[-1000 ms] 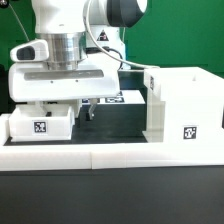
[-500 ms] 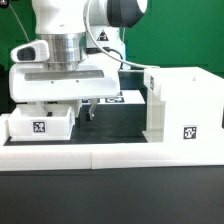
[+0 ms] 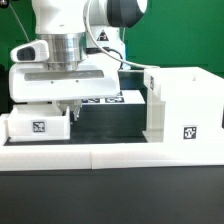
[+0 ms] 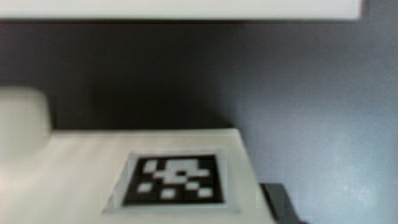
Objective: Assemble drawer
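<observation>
The tool [image 3: 73,110] was held low over the black table [image 3: 115,120], just beside the small tray [image 3: 38,126] at the exterior view's left. Its fingers were nearly closed, but whether anything was held could not be told. The large drawer shell [image 3: 185,100] was placed upright at the exterior view's right, well apart from the tray. In the wrist view a square tag [image 4: 175,178] was seen on a white surface.

Exterior low frontal, wrist close, both seeing tray [image 3: 38,126]
</observation>
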`<state>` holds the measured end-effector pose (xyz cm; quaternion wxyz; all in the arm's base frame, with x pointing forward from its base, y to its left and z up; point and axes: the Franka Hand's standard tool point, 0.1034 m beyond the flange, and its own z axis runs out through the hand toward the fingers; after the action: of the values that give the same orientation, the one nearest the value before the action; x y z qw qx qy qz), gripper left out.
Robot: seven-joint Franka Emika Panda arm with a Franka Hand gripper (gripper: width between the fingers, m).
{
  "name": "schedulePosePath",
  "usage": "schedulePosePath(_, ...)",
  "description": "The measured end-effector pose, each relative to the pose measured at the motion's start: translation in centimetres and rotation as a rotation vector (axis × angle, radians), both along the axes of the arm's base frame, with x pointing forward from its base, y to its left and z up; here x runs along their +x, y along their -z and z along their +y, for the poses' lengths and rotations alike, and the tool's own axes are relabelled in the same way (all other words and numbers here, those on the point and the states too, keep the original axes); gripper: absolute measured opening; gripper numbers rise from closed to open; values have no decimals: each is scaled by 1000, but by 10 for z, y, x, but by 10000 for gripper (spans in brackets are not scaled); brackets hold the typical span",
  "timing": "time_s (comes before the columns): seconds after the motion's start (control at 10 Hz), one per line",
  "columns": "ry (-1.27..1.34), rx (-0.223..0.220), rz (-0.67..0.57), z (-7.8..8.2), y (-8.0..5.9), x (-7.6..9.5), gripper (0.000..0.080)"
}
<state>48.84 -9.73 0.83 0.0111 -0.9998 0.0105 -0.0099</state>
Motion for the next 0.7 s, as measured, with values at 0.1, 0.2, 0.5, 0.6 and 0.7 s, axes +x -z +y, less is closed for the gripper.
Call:
schedulePosePath(0.1,0,0,0,0,0,0,41)
schedulePosePath(0.2,0,0,0,0,0,0,41)
schedulePosePath(0.5,0,0,0,0,0,0,41)
schedulePosePath(0.6,0,0,0,0,0,0,41)
schedulePosePath(0.7,-1,0,0,1,0,0,41)
